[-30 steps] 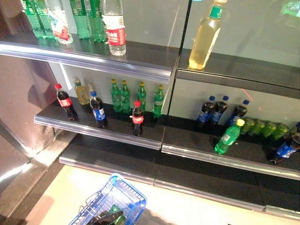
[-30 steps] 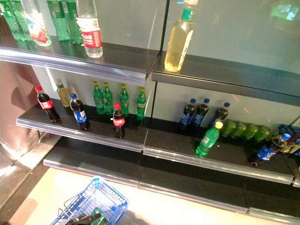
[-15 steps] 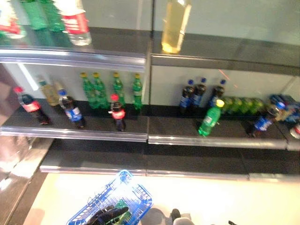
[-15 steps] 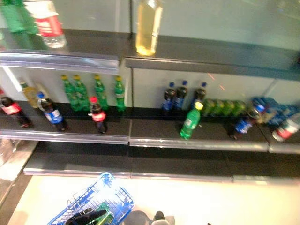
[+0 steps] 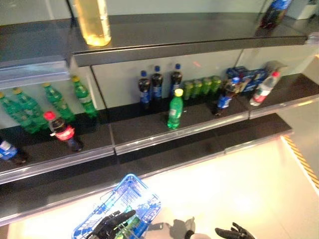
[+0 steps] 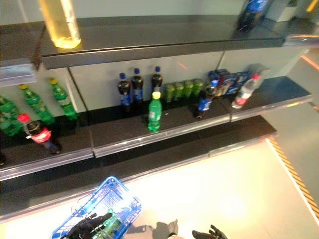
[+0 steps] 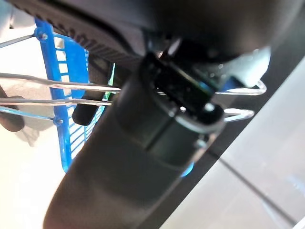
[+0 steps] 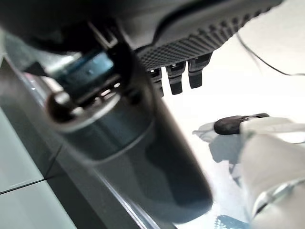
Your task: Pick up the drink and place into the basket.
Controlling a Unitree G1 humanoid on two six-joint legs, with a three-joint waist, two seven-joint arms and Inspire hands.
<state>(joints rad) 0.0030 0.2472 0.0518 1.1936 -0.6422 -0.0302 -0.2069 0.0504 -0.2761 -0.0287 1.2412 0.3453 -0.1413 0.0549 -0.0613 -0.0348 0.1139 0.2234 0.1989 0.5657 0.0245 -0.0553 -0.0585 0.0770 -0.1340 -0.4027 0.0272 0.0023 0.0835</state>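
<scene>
A blue wire basket (image 5: 127,191) hangs at the bottom left, and my left hand (image 5: 110,224) is curled round its wire handle (image 7: 57,88). A green bottle (image 5: 130,227) lies inside it. My right hand (image 5: 234,232) hangs open and empty at the bottom edge, well below the shelves. On the middle shelf (image 5: 179,133) a green bottle with a yellow cap (image 5: 175,109) stands at the front. A red-capped cola bottle (image 5: 64,133) stands to its left. Three dark bottles with blue labels (image 5: 157,85) stand behind it.
Green bottles (image 5: 55,99) stand at the left. Green cans (image 5: 202,85), a blue pack (image 5: 249,77), a leaning blue-labelled bottle (image 5: 225,97) and a clear red-labelled bottle (image 5: 263,89) are at the right. A yellow drink (image 5: 93,20) stands on the top shelf. Striped floor tape (image 5: 301,162) runs at the right.
The camera has swung to the right, so the shelves' right end and the floor show. My right hand has come into view. My left hand keeps hold of the basket.
</scene>
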